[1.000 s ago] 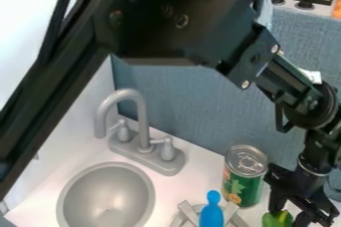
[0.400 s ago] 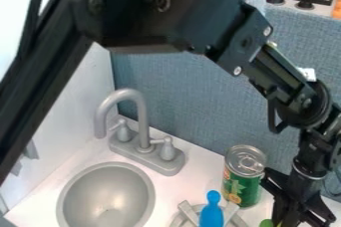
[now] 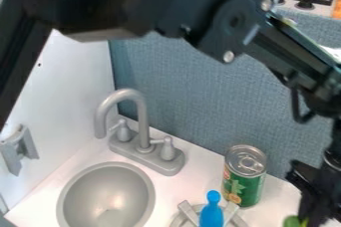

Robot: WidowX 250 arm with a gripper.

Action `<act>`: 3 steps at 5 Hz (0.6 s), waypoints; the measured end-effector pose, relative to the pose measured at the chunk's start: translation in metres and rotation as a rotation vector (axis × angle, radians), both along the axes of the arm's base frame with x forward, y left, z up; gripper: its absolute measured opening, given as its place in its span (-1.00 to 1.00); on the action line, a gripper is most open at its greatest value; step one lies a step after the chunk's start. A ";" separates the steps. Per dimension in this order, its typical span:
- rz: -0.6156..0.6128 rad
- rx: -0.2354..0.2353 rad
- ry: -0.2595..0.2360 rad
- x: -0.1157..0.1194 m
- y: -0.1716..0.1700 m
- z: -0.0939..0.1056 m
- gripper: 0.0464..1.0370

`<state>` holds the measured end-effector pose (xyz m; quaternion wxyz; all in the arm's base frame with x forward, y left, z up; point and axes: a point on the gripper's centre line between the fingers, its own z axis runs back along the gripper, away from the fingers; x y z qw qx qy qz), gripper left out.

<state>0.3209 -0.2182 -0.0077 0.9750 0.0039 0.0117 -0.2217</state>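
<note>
While the black gripper (image 3: 311, 213) hung low at the right of the camera view, a green object (image 3: 291, 221) lay right against its tip, on the side toward the green can (image 3: 244, 183), so close that hardly any gap showed between them. Whether the gripper had hold of it or merely sat alongside could not be told, and the object's long axis was lost below the bottom edge. The can stood upright on the white counter (image 3: 193, 157), between the gripper and a blue, round-topped piece (image 3: 212, 215), nearer the latter.
</note>
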 end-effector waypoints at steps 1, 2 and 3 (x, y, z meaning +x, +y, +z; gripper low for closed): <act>-0.036 -0.015 0.018 -0.014 -0.018 0.000 -0.88; -0.091 -0.030 0.024 -0.024 -0.033 0.000 -0.88; -0.130 -0.056 0.008 -0.033 -0.049 0.001 -0.88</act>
